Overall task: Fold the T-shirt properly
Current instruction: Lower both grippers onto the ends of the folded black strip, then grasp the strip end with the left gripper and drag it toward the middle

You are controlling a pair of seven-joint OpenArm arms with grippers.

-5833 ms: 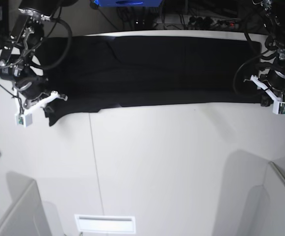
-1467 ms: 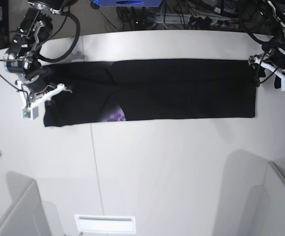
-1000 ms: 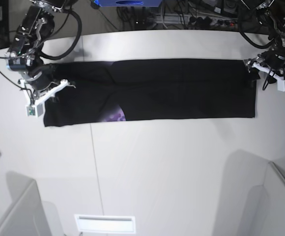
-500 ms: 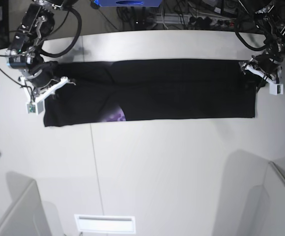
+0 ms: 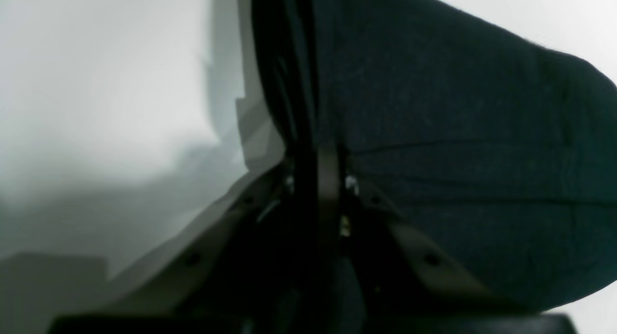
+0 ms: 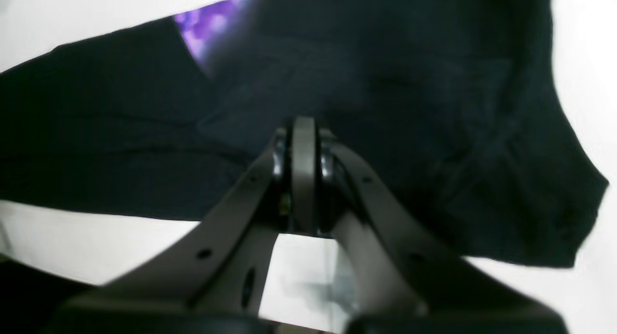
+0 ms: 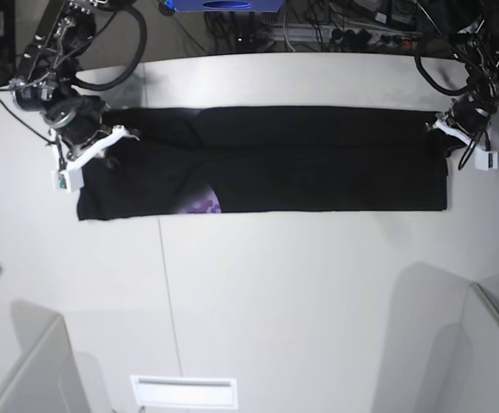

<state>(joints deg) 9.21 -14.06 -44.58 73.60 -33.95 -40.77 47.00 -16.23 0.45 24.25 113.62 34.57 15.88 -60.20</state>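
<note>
Since half a second ago, left gripper [image 7: 446, 139] has pinched shut on the T-shirt [image 7: 318, 159] at its right end. Right gripper [image 7: 103, 148] stays pressed together, empty, above the shirt's left end. Shirt lies as a long band across the table [image 7: 275, 292].

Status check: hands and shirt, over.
Left hand shut on T-shirt edge. Right hand shut and empty above the opposite end. T-shirt a long flat band on the table. Nothing in the way.
</note>
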